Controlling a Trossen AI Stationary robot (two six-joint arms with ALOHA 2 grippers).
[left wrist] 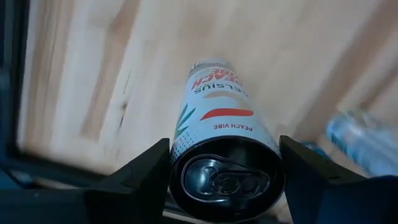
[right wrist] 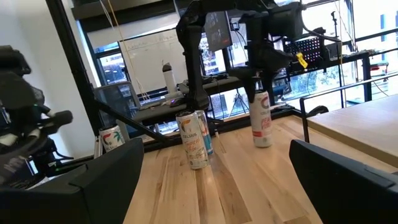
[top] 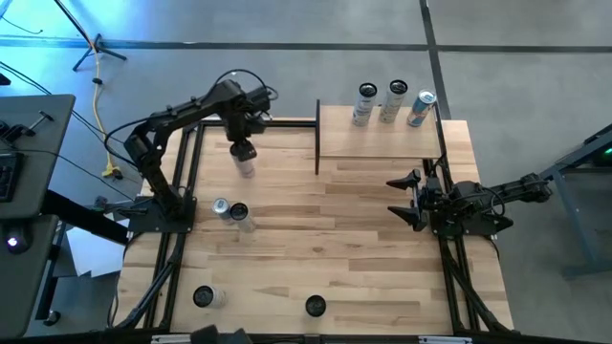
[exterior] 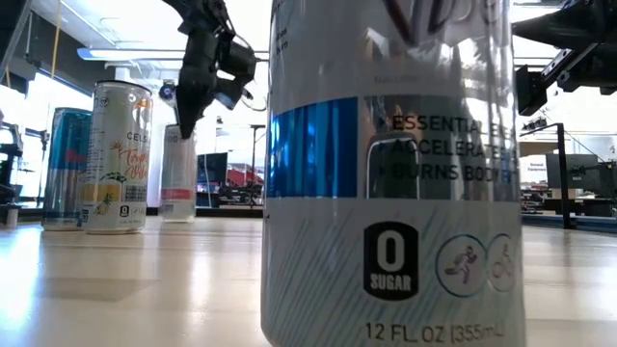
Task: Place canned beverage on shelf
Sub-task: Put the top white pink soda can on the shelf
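Peach can between the left gripper fingers, just clenched, near the tabletop's far-left edge: an off-centre squeeze may topple it; right gripper released.

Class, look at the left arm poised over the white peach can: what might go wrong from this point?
The left gripper straddles the white peach-flavour can near its top rim, so a high grip may tip it. Three cans already line the light-wood shelf's far edge, risking a knock.
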